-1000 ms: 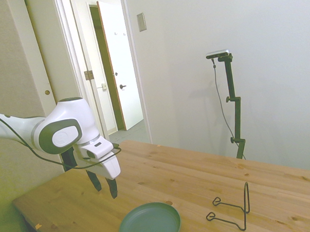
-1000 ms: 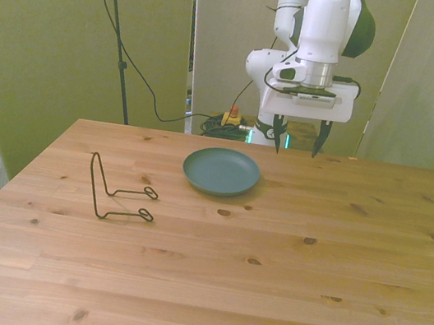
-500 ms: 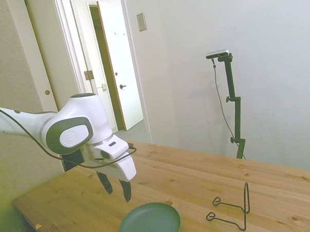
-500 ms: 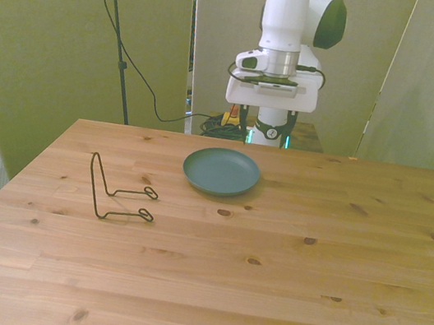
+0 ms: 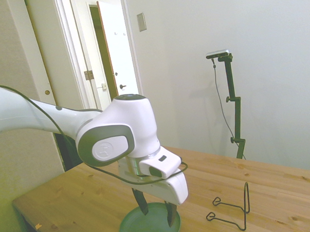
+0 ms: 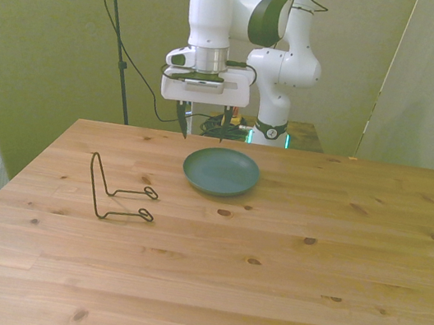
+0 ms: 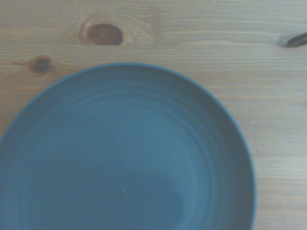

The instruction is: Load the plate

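A: Where was the plate (image 6: 221,171) located?
B: Flat on the table (image 6: 284,257), beside the wire stand (image 6: 116,190).
A: And the gripper (image 6: 202,124)?
B: Held above the plate's far edge, fingers spread, nothing grasped.

The plate (image 6: 221,172) is matte dark grey-green, the wire stand (image 6: 118,193) thin black, the arm (image 6: 268,29) white with dark grey joint caps, and the table (image 6: 282,273) knotty light-brown pine planks.

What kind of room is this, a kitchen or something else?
Probably a robotics test room, not a kitchen: a white robot arm reaches over a bare wooden table holding only a plate and a wire stand.
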### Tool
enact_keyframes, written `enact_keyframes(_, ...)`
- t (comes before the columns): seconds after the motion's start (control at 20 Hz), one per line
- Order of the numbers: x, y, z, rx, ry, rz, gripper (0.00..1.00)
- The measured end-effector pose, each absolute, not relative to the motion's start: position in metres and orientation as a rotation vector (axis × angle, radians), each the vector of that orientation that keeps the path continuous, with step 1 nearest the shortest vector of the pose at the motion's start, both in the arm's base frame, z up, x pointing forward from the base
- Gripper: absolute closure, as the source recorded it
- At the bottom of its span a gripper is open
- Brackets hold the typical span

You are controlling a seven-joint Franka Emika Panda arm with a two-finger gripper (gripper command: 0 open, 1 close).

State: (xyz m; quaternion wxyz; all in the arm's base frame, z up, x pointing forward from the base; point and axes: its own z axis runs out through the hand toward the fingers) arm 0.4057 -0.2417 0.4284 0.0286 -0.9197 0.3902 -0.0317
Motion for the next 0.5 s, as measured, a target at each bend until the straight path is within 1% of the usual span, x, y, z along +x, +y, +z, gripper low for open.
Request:
enact_keyframes(0.25,0.42,-0.264,0.399,-2.799,1.135,-0.007,0.0)
enact_keyframes(0.5,0.428,-0.276,0.381,-2.744,1.099,0.082,0.0)
